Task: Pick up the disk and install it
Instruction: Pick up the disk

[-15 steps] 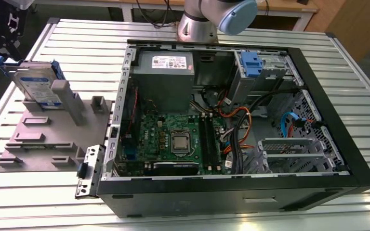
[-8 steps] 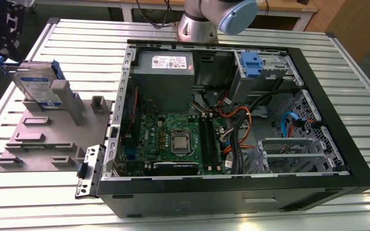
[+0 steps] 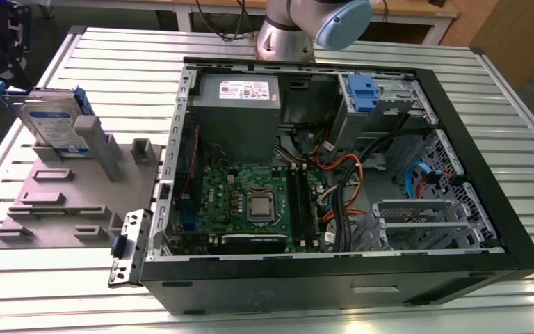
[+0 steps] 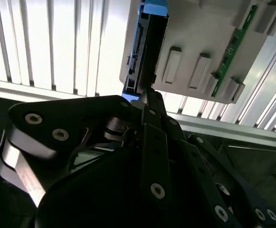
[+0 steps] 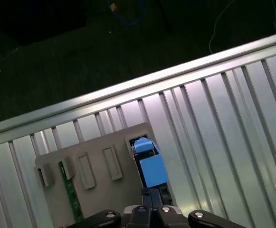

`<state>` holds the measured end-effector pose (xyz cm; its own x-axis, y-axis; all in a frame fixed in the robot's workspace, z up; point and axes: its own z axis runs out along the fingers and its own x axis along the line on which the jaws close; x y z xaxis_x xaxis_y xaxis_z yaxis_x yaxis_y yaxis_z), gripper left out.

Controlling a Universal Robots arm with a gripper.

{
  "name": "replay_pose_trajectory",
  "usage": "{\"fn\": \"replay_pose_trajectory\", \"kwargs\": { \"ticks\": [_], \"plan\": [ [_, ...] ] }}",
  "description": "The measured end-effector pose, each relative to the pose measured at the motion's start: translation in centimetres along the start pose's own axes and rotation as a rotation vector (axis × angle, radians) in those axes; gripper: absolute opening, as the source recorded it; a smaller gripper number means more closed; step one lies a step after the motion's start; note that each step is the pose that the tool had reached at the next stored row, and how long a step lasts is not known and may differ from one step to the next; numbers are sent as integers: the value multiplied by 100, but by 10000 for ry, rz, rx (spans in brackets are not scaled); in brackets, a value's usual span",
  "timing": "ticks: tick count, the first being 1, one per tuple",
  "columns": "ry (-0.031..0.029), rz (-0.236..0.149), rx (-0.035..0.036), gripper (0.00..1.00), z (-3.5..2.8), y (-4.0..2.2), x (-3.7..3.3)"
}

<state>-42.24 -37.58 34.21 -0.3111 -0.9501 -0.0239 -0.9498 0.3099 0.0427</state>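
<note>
One slatted metal table (image 5: pixel 214 109), dark floor (image 5: pixel 80 57) beyond; end effector (image 5: pixel 153 197), jaws together, over the disk (image 5: pixel 149 164).

Ribbed metal tabletop, wood behind it, dark floor around it.
The silver slatted tabletop (image 3: pixel 513 90) spans the exterior view and glares almost white with reflected light in the second wrist view. Behind it stands a pale wooden desk (image 3: pixel 406 10), with a wooden panel (image 3: pixel 503 35) at the exterior view's right. Past the tabletop's rim in the first wrist view lies dark floor (image 5: pixel 71 66) — a blue cable (image 5: pixel 133 16) and a thin white cable (image 5: pixel 221 21) lie on it.
</note>
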Motion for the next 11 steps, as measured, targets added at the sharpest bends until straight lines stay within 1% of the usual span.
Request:
{"fn": "replay_pose_trajectory", "kwargs": {
  "ticks": [11],
  "plan": [
    [85,-1985,-47,11,12,0,0]
  ]
}}
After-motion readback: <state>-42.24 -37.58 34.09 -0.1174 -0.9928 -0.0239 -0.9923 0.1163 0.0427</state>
